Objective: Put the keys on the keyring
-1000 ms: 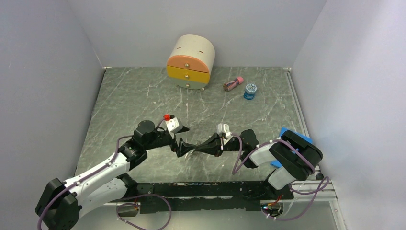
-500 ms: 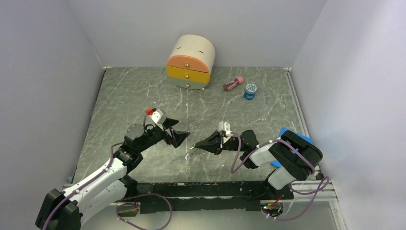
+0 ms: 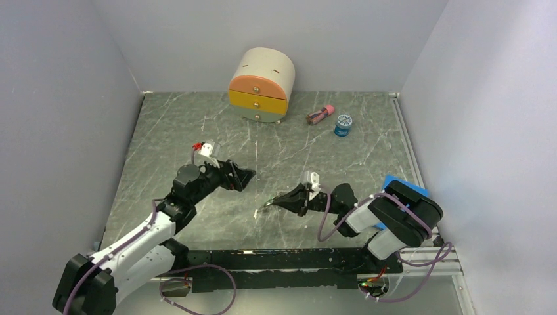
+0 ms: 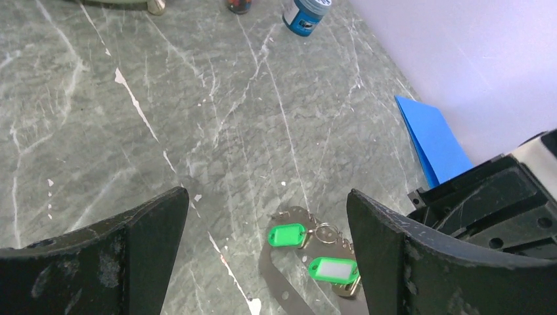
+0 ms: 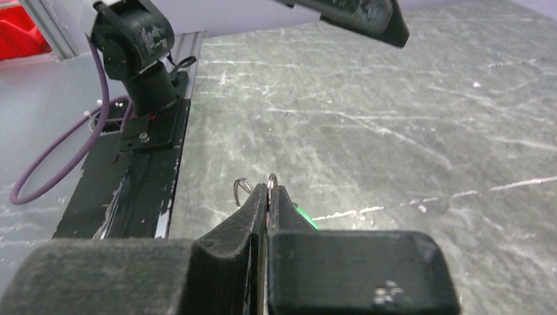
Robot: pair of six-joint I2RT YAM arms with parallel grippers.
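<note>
Two keys with bright green heads (image 4: 287, 235) (image 4: 333, 270) hang close together just above the marble, casting a dark shadow. A thin silvery keyring (image 4: 325, 231) shows between them. My right gripper (image 5: 268, 190) is shut on the keyring (image 5: 271, 180), whose top pokes out above the fingertips, and a sliver of green key (image 5: 304, 215) shows beside them. From above, the right gripper (image 3: 278, 199) holds the keys (image 3: 268, 202) mid-table. My left gripper (image 3: 244, 176) stands open and empty, up and to the left of them, with its jaws (image 4: 266, 192) spread wide.
A round drawer cabinet (image 3: 261, 84) stands at the back. A pink tube (image 3: 320, 115) and a small blue jar (image 3: 343, 125) lie to its right. A blue sheet (image 4: 433, 141) lies near the right arm's base. Walls close in three sides.
My left arm has drawn back up and to the left, away from the right gripper, still open. The right gripper has shifted slightly nearer with the keyring still pinched.
</note>
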